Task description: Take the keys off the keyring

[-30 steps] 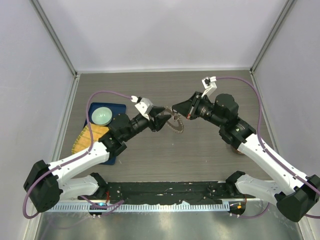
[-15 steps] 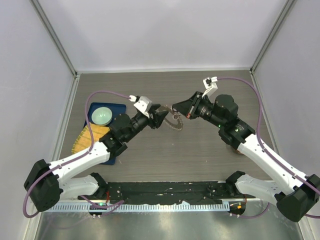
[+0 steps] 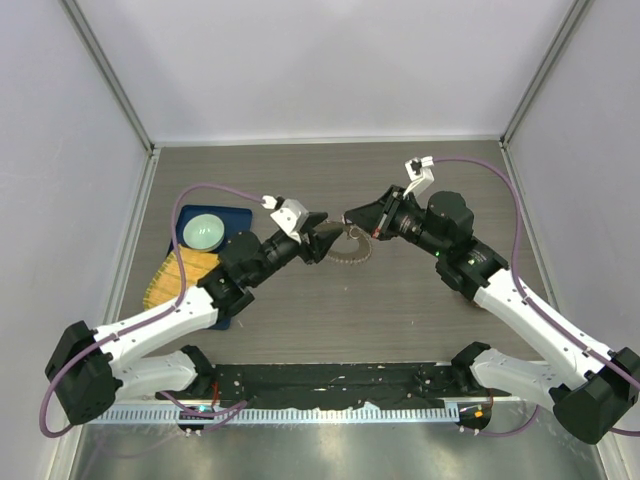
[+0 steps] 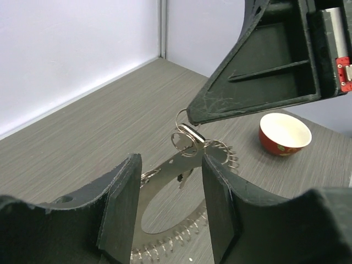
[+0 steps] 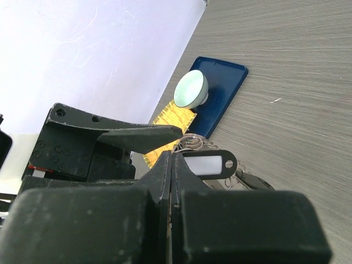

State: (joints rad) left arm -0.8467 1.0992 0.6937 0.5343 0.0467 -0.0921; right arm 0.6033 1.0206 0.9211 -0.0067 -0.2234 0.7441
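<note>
Above the grey tabletop, the left fingers stand about half apart. The keyring lies between them, its flat band reaching from one finger to the other; whether they clamp it I cannot tell. The right fingers are closed tight, their tips pinching a small silver loop on the keyring, just past the left fingertips. A black-framed tag sits right beside the right fingertips.

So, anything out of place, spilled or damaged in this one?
Nothing stands out. The keyring hangs tilted from the shut right gripper, clear of the table. The left gripper is open, with a finger on each side of it. The red cup sits upright, with nothing spilled.
</note>
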